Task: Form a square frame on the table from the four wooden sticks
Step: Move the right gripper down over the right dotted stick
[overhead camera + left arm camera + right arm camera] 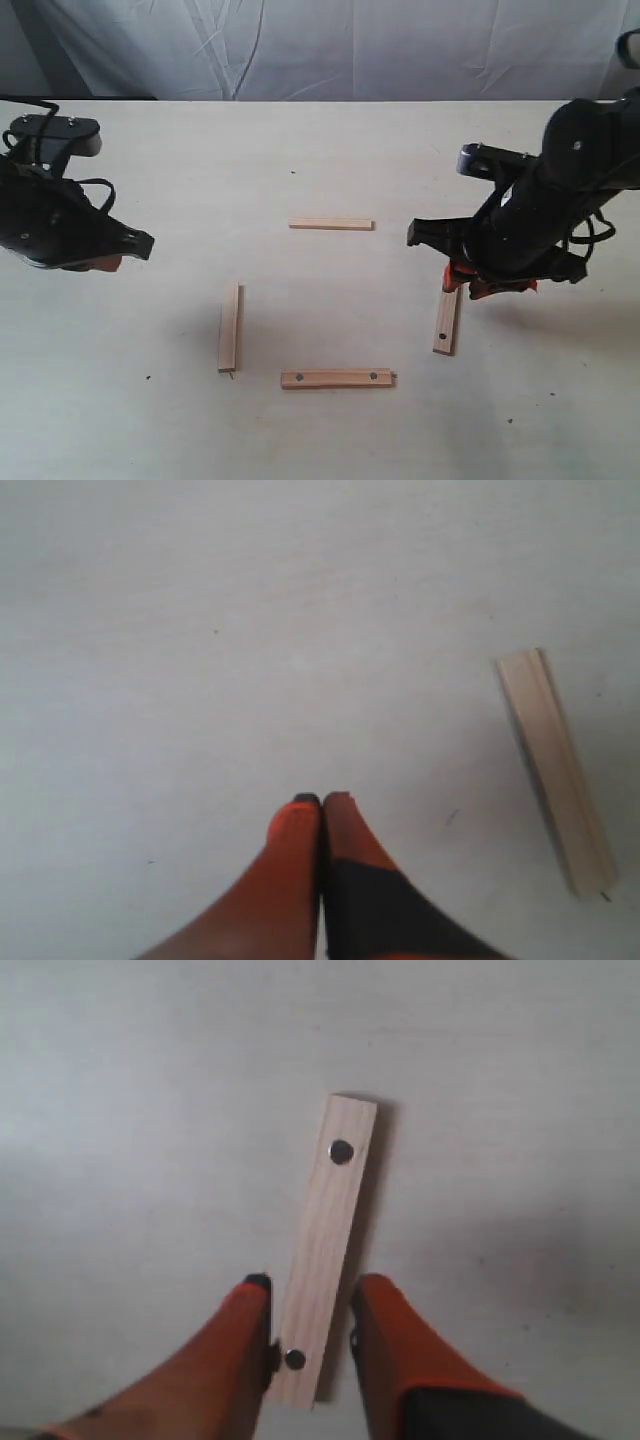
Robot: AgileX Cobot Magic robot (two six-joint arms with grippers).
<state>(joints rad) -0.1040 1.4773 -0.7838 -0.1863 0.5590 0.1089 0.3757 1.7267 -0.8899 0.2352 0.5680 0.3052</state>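
4 wooden sticks lie apart; right pincer straddles 1 holed stick.

The worktop is a smooth, matt, pale cream surface with faint wood grain and a few dark specks. The four wooden sticks are bare pale wood, matt, with fine lengthwise grain. The holed stick carries two small dark, faintly shiny spots. The tool fingers are smooth orange plastic with black sections. The arm housing is black with a slight sheen. The backdrop cloth is white, wrinkled fabric.
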